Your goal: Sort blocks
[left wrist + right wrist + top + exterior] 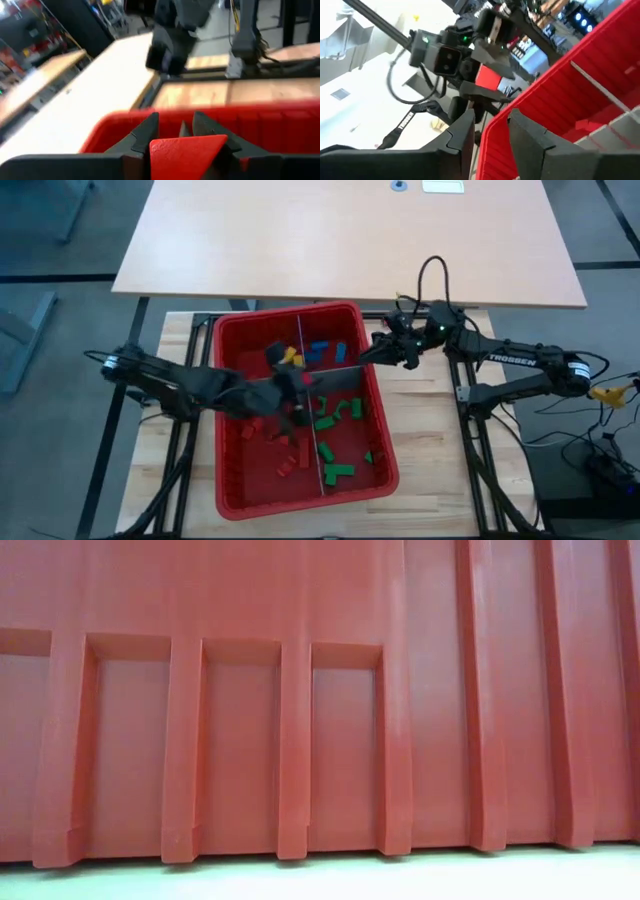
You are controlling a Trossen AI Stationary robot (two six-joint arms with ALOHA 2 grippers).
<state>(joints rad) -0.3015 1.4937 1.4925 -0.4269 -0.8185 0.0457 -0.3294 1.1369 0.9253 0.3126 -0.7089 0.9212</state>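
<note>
A: Holding a red block (182, 152) between its fingers, the left gripper (292, 380) hovers over the red bin (232, 330), centre. Light, rigid, slick; pinch the long flat sides.

B: Right gripper (385, 352)?

A: At the bin's edge, fingers apart, empty. Low view shows only bin wall.

The bin (230, 480) is bright red, split by pale grey dividers (301, 340). Blue blocks (320, 350) lie in the far right compartment, green blocks (335, 420) in the near right one, red blocks (285, 465) in the near left one, and a yellow block (291, 360) shows by the middle. The left gripper (175, 135) is dark grey and grips a red block (185, 155). The right gripper (385, 350) is black. The table (430, 480) is pale wood with a black frame (180, 470).
</note>
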